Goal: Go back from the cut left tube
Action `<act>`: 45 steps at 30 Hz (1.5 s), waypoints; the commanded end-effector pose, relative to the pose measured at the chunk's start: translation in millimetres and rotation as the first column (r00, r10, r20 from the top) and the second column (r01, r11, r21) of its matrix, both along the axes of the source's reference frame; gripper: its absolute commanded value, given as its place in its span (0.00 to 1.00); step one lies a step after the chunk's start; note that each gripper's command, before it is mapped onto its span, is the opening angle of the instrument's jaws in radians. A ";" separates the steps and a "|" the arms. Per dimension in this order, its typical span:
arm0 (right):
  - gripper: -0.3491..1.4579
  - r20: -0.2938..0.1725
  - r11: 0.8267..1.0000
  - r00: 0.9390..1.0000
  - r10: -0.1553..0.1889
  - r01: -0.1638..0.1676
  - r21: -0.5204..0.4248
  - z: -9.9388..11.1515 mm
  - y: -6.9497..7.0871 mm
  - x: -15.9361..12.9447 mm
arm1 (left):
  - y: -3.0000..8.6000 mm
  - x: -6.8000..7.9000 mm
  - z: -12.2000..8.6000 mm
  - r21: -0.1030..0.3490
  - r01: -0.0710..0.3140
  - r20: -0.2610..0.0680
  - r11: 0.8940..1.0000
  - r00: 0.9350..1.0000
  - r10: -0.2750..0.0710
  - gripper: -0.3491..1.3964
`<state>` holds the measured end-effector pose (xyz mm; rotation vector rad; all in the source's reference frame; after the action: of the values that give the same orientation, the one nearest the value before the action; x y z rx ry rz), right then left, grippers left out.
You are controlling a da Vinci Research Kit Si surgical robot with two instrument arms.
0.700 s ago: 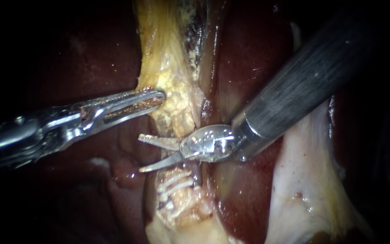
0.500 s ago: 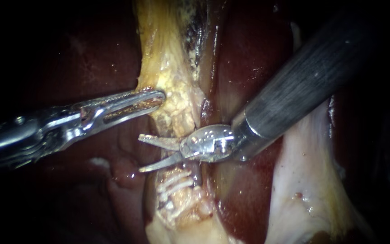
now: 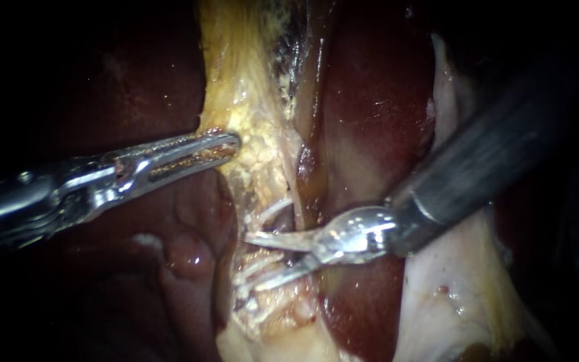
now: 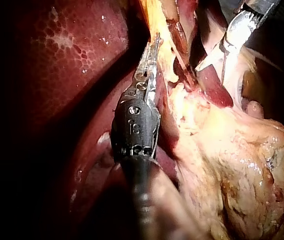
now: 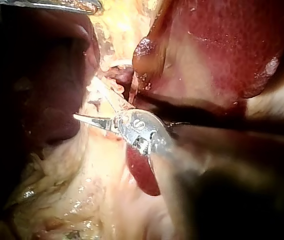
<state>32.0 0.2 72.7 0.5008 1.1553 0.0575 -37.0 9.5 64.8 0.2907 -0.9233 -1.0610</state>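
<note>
The left tube is a yellow, crusted strand running down over the dark red liver. It is parted at mid-height, with white clips on its lower stump. My right instrument comes in from the upper right, its two thin blades open. One blade lies in the gap and the other over the clips. My left instrument has its jaws shut on the tube's upper part at its left edge. The left wrist view shows those jaws lying along the yellow strand. The right wrist view shows the open blades.
A pale white band of tissue lies under and to the right of the right shaft. Lumpy yellow fat lies beside the left instrument. A rounded red lobe sits below the left jaws.
My right instrument has drawn back to the right and a little downward, blades still open, uncovering the gap in the tube. The left instrument holds its place.
</note>
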 end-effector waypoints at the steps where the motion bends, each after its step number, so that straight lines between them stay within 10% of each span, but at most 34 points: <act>1: 0.93 0.006 1.000 1.000 0.014 -0.014 -0.012 -0.4 0.4 -0.6 | 0.0 0.0 0.0 0.000 0.000 0.001 1.000 1.000 0.000 0.00; 15: 0.93 0.016 0.991 0.996 0.092 -0.090 -0.103 -4.1 6.4 -5.9 | 0.0 0.5 -0.2 -0.001 0.002 -0.002 1.000 1.000 -0.002 0.00; 45: 0.97 0.015 0.988 0.995 0.100 -0.098 -0.117 -4.6 6.6 -6.2 | -0.3 -3.6 3.4 -0.006 0.000 -0.007 1.000 1.000 0.000 0.00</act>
<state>25.8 6.8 68.1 0.3388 1.1562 0.0799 -40.8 9.2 68.3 0.2818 -0.9208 -1.0572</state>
